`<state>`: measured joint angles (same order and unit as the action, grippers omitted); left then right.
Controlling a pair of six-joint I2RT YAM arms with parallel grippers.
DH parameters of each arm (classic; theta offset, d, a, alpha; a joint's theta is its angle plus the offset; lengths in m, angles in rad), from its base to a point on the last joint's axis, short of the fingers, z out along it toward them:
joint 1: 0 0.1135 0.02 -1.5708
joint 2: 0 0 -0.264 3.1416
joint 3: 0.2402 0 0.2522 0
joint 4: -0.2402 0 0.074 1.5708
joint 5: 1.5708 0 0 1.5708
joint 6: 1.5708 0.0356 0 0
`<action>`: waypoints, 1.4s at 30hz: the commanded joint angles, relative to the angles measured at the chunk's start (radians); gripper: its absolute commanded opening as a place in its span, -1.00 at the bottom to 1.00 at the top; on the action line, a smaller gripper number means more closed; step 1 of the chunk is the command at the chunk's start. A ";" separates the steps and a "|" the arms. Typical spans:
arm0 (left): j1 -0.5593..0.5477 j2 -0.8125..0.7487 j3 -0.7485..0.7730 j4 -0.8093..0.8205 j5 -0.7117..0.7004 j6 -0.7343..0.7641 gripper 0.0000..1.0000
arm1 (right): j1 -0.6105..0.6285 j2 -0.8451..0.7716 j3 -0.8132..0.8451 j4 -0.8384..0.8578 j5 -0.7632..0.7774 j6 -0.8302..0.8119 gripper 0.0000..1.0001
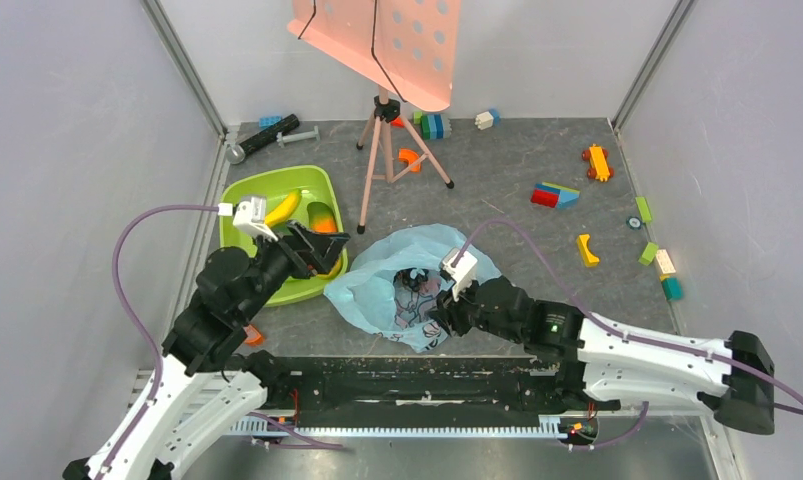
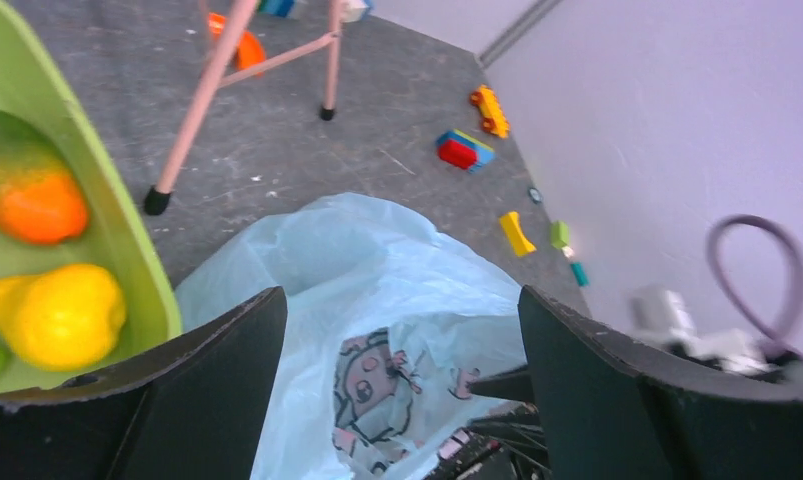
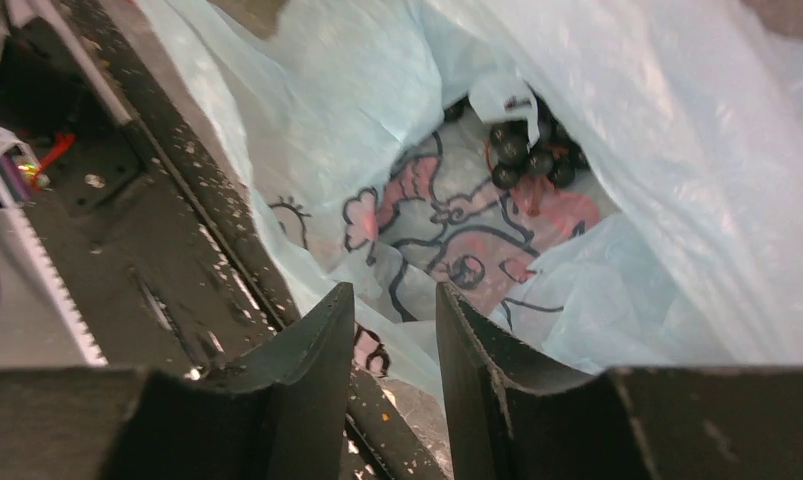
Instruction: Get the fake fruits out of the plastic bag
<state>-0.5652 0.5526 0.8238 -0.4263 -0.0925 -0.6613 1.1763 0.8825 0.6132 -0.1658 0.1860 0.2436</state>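
Crumpled blue bag [image 1: 382, 275] lies open, dark grapes [image 3: 525, 155] inside; banana [image 1: 283, 207], orange fruit [image 2: 32, 200] and yellow fruit [image 2: 67, 315] lie in the tub [image 1: 277, 173].

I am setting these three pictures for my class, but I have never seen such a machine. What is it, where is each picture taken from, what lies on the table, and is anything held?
Two robot arms are bolted at the table's near edge. The overhead picture looks down from behind them; the other two come from a camera on each wrist. On the table lie a plastic bag, a tripod, toy bricks, and a green tub holding fake fruits, among them a banana. The left claw is open and empty. The right claw has its fingers close together at the bag's edge; whether it pinches the bag is unclear. Inside the bag lie small dark balls.
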 commanded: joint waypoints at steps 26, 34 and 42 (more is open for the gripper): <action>-0.475 0.264 -0.300 0.290 0.097 0.045 -0.01 | 0.041 0.075 -0.414 0.352 -0.017 0.209 -0.54; -0.479 0.274 -0.371 0.279 -0.033 0.016 -0.08 | 0.047 0.035 -0.356 0.310 0.023 0.176 -0.54; -0.487 0.268 -0.410 0.303 -0.052 -0.006 -0.15 | 0.046 0.031 -0.230 0.255 0.071 0.126 -0.54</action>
<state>-1.0424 0.8265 0.4263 -0.1764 -0.1036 -0.6277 1.2156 0.9283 0.2996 0.0925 0.2047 0.4026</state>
